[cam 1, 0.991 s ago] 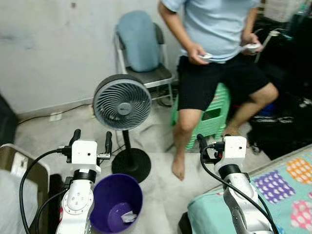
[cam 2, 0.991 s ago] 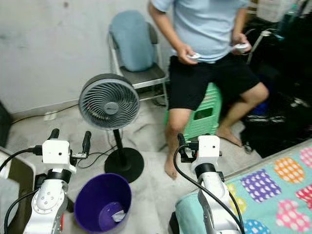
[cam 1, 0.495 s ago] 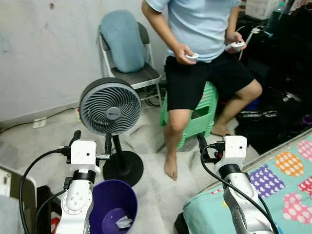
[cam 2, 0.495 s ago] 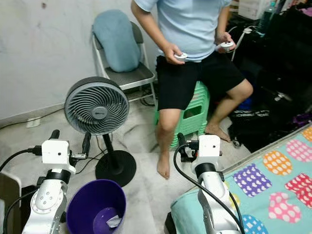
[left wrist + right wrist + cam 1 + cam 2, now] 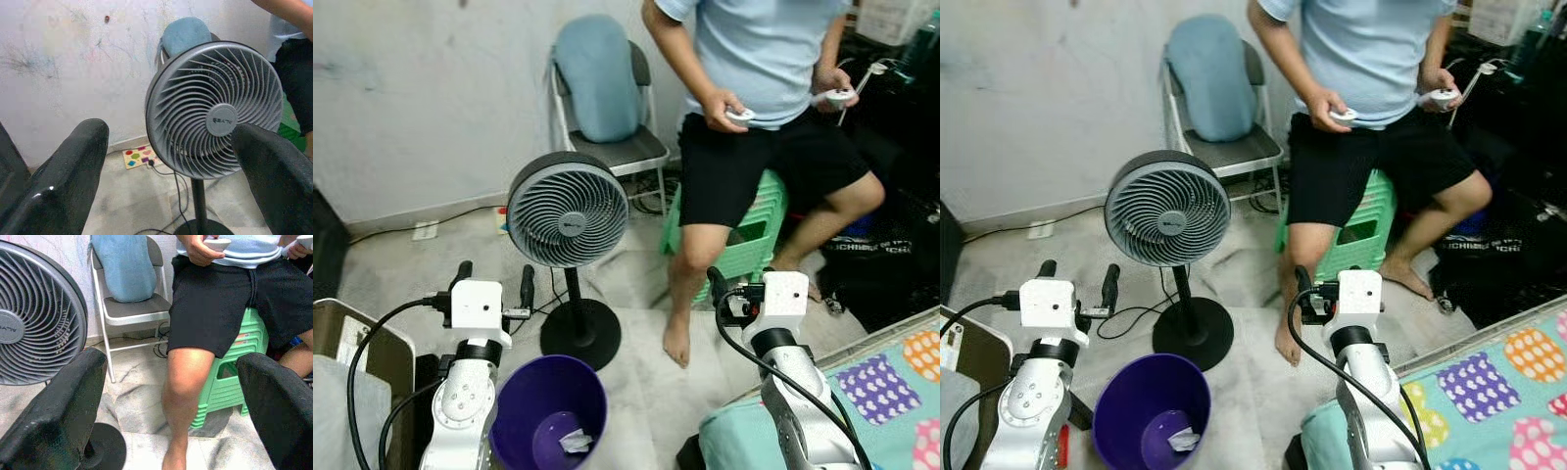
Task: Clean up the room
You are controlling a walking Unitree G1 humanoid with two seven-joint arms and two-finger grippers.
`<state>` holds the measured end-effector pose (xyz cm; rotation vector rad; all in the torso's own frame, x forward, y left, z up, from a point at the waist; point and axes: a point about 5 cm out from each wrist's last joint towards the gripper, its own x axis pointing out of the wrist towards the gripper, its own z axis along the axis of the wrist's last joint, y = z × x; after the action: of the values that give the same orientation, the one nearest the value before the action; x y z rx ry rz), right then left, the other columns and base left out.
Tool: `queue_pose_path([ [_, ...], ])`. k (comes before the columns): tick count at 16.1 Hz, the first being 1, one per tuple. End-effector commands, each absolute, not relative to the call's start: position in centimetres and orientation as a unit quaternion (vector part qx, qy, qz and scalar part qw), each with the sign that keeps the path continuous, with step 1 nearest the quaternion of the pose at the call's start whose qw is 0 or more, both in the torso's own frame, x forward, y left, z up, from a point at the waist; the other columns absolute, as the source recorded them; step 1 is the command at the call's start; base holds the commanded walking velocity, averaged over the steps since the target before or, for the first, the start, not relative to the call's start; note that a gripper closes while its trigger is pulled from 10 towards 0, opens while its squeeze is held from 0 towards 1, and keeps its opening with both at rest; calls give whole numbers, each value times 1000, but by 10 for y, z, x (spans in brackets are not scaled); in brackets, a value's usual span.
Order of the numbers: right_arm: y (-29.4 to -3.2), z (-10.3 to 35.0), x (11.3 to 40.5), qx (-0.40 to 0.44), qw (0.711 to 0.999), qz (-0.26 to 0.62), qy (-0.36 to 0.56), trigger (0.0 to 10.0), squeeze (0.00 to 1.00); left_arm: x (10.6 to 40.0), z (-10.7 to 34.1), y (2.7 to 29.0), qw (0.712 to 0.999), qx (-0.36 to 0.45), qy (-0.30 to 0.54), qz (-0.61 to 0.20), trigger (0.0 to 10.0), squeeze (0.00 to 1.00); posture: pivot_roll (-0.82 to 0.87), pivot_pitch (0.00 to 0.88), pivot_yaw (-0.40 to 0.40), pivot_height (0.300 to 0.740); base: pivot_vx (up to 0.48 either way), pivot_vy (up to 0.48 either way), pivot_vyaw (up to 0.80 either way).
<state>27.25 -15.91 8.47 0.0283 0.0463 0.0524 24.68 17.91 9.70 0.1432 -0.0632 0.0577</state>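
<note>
Facing a scuffed white wall (image 5: 411,98) and pale marbled floor (image 5: 626,294), I have a person (image 5: 764,117) seated on a green stool (image 5: 749,240) ahead, holding controllers, with a folding chair (image 5: 607,98) beside them. Nearer stands a grey pedestal fan (image 5: 566,211), and at my right a patterned bed (image 5: 862,392). Just below my left arm sits the purple bin (image 5: 548,416), light stiff plastic I judge, best gripped by its rim; inside lies crumpled paper (image 5: 576,441), soft and nearly weightless. My left gripper (image 5: 494,279) and right gripper (image 5: 171,401) both hover with fingers spread wide, holding nothing
</note>
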Motion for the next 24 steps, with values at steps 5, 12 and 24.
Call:
queue_pose_path([
  [5,-159,87,274,17,999,30,21,10000,0,244,98,183,997,72,-27,21,10000,0,-141,0,20,740,0,0,0],
  [12,-158,85,275,19,999,33,28,10000,0,245,98,182,997,69,-26,20,10000,0,-138,0,18,740,0,0,-114],
  [24,-158,84,274,21,999,32,35,10000,0,245,98,182,997,65,-23,19,10000,0,-139,0,20,740,0,0,-800],
])
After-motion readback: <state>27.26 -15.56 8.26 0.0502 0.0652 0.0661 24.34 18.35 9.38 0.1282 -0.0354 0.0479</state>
